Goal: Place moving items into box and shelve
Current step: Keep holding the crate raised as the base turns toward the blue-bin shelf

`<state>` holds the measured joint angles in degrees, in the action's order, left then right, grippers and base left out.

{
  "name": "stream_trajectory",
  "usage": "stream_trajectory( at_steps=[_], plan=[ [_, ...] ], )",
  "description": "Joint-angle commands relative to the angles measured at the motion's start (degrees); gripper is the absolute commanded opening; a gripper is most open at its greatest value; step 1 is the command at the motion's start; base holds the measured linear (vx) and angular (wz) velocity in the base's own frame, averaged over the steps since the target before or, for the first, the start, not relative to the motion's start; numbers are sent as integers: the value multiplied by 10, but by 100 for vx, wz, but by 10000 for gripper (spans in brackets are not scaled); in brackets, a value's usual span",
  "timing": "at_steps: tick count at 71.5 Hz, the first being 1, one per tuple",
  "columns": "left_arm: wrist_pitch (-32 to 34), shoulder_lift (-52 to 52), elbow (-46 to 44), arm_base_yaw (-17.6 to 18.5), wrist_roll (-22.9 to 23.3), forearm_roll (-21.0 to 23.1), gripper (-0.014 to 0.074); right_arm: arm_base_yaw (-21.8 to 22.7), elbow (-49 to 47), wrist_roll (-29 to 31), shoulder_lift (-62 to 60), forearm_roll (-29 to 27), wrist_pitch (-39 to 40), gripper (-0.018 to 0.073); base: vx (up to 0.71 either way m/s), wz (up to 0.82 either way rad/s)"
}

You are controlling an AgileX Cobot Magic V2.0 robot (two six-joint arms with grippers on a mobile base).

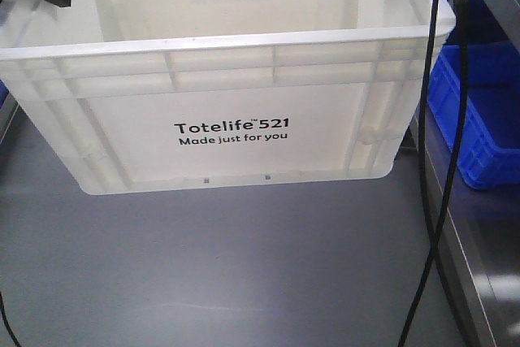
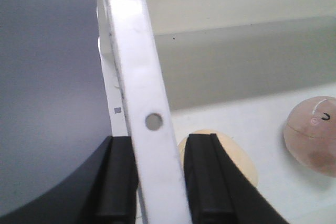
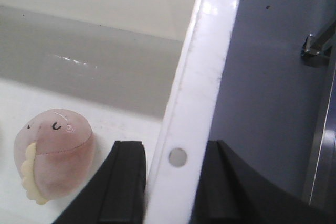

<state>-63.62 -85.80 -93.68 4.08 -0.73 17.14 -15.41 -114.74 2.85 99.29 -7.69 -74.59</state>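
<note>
Front view: white box [image 1: 122,132] held up above a grey surface [image 1: 244,282], print "Totelife 521" facing the cam. Its long axis runs left-right across me, one short end to each arm.

Left wrist view: my left gripper [image 2: 160,182] is pinched narrow on the left end's rim [image 2: 134,61], one finger outside, one inside, both touching the plastic. Right wrist view: my right gripper [image 3: 176,187] holds the right end the same way (mirror grip; a small round hole in the rim sits just above each pinch).

Both balls lie inside on the box floor. The cream ball [image 2: 239,156] is just beside my left inner finger. The pink ball [image 3: 52,153] is near my right inner finger, not touching.

Packing looks done, so I judge the shelving step is in hand. A blue bin [image 1: 479,119] sits close off the box's right end, and a black cable [image 1: 435,160] hangs in front of that corner.

The next move turns on the box spanning btw both arms. Neither arm is nearer, so both must rise level & together, or the box tilts and the balls roll. I can make out the shelf on the right.
</note>
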Motion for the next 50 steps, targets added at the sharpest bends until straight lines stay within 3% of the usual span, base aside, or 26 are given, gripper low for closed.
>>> stream_trajectory(
  at_steps=[1,50],
  plan=[
    [72,29,-27,15,-5,121,-17,-14,-25,20,-38,-94,43,-10,41,-23],
    [71,29,-27,15,-5,121,-17,-14,-25,20,-38,-94,43,-10,44,-9]
  ],
)
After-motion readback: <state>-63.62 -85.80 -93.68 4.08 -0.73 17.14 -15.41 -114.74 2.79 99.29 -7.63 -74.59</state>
